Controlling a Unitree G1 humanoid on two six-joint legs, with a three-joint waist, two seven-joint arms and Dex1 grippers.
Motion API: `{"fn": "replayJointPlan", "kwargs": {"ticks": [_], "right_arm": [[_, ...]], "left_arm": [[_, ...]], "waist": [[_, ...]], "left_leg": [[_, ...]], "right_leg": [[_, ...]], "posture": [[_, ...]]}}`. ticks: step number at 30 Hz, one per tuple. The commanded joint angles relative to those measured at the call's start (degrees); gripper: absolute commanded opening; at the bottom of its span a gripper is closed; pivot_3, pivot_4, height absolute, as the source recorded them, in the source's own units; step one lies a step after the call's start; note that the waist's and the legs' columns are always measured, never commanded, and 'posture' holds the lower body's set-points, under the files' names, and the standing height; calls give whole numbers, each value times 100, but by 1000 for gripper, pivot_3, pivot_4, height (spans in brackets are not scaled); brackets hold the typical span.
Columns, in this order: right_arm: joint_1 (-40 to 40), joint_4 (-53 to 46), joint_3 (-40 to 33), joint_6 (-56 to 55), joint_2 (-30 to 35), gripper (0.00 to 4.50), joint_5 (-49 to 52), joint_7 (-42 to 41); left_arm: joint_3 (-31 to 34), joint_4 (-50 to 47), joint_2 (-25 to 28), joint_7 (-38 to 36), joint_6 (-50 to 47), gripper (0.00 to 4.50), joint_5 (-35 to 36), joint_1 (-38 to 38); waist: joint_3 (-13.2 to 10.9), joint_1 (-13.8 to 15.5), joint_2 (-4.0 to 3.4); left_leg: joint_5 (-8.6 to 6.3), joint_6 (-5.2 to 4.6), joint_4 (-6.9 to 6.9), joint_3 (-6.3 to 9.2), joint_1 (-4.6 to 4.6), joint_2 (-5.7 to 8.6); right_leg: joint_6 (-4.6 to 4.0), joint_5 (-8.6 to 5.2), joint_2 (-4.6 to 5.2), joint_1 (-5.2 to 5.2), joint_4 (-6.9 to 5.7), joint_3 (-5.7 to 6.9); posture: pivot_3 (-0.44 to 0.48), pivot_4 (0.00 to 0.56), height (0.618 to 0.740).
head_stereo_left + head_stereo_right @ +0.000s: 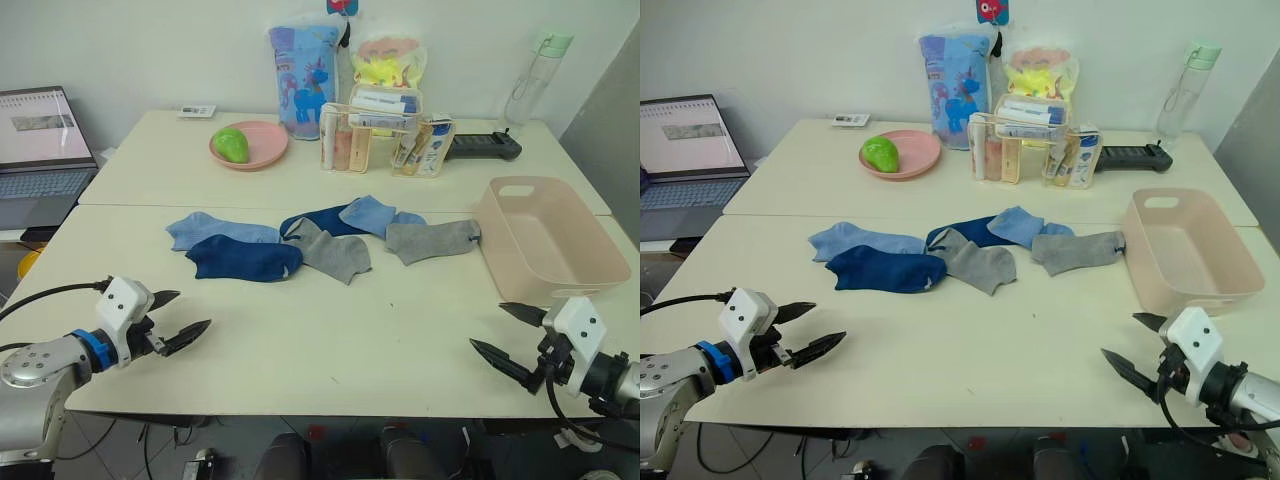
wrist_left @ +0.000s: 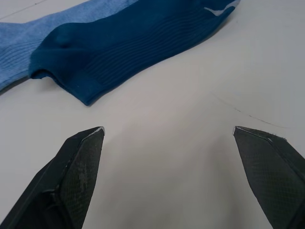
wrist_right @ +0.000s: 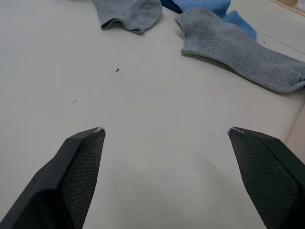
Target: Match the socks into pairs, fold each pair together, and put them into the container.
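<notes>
Both claws, left gripper (image 1: 186, 314) lower left and right gripper (image 1: 498, 334) lower right, gape wide, empty, short of the socks (image 1: 320, 240).

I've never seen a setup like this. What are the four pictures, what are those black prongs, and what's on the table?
It is a two-armed humanoid robot. Two pictures come from cameras in its head, looking down over a cream table; the other two come from cameras on its wrists. The black prongs are its grippers: the left gripper and the right gripper, both open and holding nothing. Six socks lie loosely overlapping mid-table: light blue, navy and grey. The pale pink tub at the robot's right holds nothing. Behind stand a pink plate with a green fruit, a clear organiser, a laptop and a bottle.
</notes>
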State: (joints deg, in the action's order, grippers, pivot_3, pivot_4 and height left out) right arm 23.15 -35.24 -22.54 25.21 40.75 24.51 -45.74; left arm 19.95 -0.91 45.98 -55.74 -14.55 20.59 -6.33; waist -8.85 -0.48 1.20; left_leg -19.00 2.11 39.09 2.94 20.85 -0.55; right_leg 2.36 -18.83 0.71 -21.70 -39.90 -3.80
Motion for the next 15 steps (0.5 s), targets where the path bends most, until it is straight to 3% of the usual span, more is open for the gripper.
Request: {"fn": "replayJointPlan", "kwargs": {"ticks": [1, 8, 12, 15], "right_arm": [[70, -59, -58, -310, -79, 4439, 2, -59], [13, 25, 159, -634, -168, 4439, -107, -99], [-504, -196, 567, -523, -216, 4439, -113, 157], [-1150, -213, 1285, -368, -355, 4439, -354, 426]], "left_arm": [[-38, -162, 152, -211, -45, 4500, 127, 52], [-180, -405, 151, -313, -247, 4500, 249, 206], [-215, -756, 157, -418, -524, 4500, 438, 162], [-248, -1012, 103, -382, -603, 4500, 513, 165]], "waist": [[0, -2, 0], [0, -3, 0], [0, -38, -1], [-1, -88, -1]], "left_leg": [[0, 0, 0, -1, 0, 0], [0, 0, 1, 1, -1, 0], [0, 1, 1, -2, -1, 0], [1, 2, 2, 5, -1, -1]], "right_leg": [[0, 0, 0, 0, 0, 1], [0, 0, 0, 0, -1, 3], [0, 0, 0, 0, -2, 2], [0, 0, 0, 0, -4, 1]], "posture": [[0, 150, 703], [0, 150, 703], [0, 150, 703], [0, 150, 703]]}}
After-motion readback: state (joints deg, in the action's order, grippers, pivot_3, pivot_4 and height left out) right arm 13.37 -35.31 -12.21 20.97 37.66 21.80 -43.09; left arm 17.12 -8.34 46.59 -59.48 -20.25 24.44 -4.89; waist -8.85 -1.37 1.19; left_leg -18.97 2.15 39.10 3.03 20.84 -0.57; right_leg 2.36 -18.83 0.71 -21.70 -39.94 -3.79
